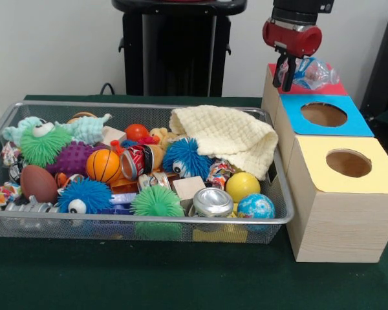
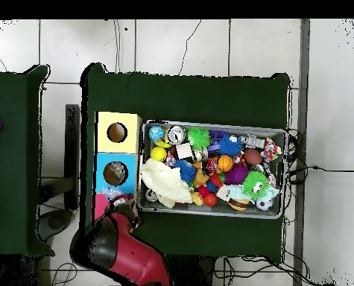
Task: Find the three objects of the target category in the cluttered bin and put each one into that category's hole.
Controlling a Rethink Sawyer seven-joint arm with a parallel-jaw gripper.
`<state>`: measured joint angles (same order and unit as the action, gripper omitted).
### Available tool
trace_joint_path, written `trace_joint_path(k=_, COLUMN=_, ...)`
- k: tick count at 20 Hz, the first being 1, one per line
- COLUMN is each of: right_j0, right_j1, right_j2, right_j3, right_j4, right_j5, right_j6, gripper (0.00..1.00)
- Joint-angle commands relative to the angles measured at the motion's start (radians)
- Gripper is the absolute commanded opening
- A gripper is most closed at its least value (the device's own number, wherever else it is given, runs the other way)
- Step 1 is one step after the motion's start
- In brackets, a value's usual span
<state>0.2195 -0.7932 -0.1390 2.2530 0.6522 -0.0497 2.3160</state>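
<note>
Green table cloth (image 1: 181, 278), nearest, bare along the front edge. On it, wire mesh bin (image 1: 149, 223), wide and shallow, crowded: at the front rim a crushed silver can (image 1: 213, 202), a blue-and-white globe ball (image 1: 256, 206), a yellow ball (image 1: 242, 186), a green spiky ball (image 1: 156, 201), a blue spiky ball with one eye (image 1: 84, 196) and a brown toy football (image 1: 39, 183); mid-bin an orange basketball (image 1: 103, 165), a red drink can (image 1: 136, 161) on its side and a second blue spiky ball (image 1: 184, 158); at the back a cream cloth (image 1: 226, 137) draped toward the right rim and a green furry toy (image 1: 44, 143) at the left. Just right of the bin, three wooden boxes in a row running away from the camera: yellow-topped box (image 1: 346, 194) with round hole, blue-topped box (image 1: 323, 116) with round hole, red-topped box (image 1: 333, 87) farthest. Over the red top, the gripper (image 1: 286, 77), red-bodied, fingers pointing down; a clear plastic bottle with a blue label sits right beside the fingers, above the red top. Cannot tell whether the jaws grip it. Black pedestal (image 1: 174, 48) behind.
</note>
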Motion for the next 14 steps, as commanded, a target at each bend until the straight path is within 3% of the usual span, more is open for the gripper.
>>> trace_joint_path(k=1, right_j0=-0.010, right_j1=0.047, right_j2=-0.005, right_j3=-0.117, right_j4=0.075, right_j5=0.042, right_j6=0.200, gripper=0.00)
trace_joint_path(k=14, right_j0=0.101, right_j1=0.103, right_j2=-0.108, right_j3=-0.209, right_j4=0.147, right_j5=0.136, right_j6=0.214, gripper=0.00)
